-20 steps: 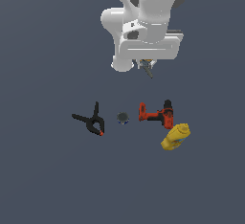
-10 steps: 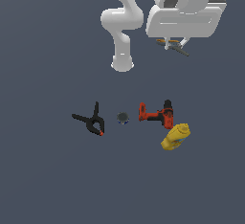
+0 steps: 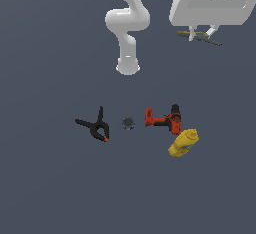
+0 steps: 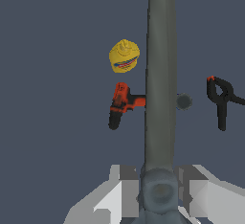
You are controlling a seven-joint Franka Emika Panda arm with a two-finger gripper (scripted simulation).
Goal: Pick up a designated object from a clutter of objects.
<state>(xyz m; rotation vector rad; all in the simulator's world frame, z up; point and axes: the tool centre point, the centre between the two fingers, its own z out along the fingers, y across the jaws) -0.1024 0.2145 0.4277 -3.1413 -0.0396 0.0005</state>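
The thin scissors (image 3: 199, 35) hang in the air, high at the exterior view's right, far above the floor, and my gripper (image 3: 202, 32) is shut on them. In the wrist view their grey blades (image 4: 160, 74) run as a long bar out from between my gripper's (image 4: 158, 192) fingers (image 4: 119, 189). The remaining clutter lies below in a row: a black red-tipped clamp (image 3: 95, 126), a tiny dark round piece (image 3: 128, 123), a red-and-black drill (image 3: 164, 119) and a yellow bottle (image 3: 183, 143).
The arm's white base (image 3: 127, 67) stands behind the row of items. In the wrist view the bottle (image 4: 124, 55), drill (image 4: 120, 104), round piece (image 4: 183, 102) and clamp (image 4: 219, 96) show on the dark grey floor.
My gripper has risen and swung toward the exterior view's right, carrying the scissors with it. The items on the floor have not moved.
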